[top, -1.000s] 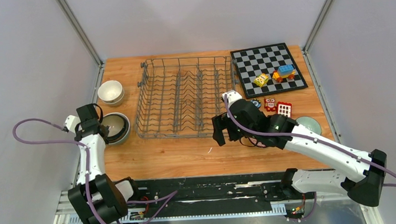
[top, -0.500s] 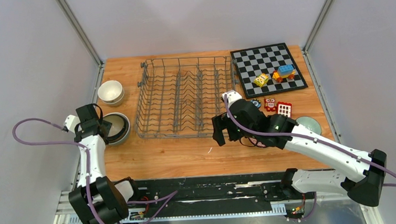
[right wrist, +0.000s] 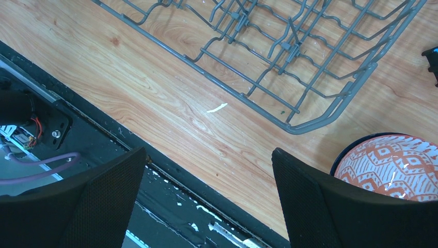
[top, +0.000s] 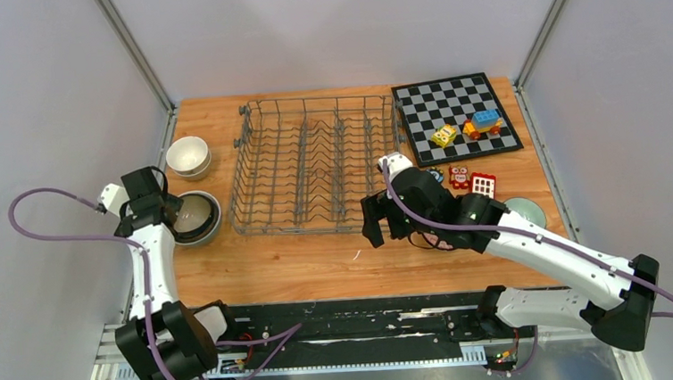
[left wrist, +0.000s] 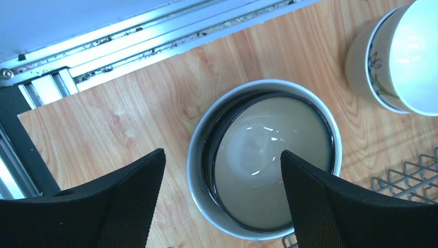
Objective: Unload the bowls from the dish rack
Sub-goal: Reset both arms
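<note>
Wooden tabletop (top: 319, 254) holds the grey wire dish rack (top: 313, 160) at centre, no bowls visible inside. My left gripper (left wrist: 222, 155) stands spread, grasping nothing, over the nested round grey bowls (left wrist: 263, 160) beside the rack; I'd lift straight up, clear of their rims. My right gripper (right wrist: 209, 152) hangs spread and empty too.

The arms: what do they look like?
Both the left arm and right arm have white tube segments joined by chunky black joints, each trailed by a purple cable. The left gripper and right gripper each end in two broad black fingers with a fine mesh texture.
</note>
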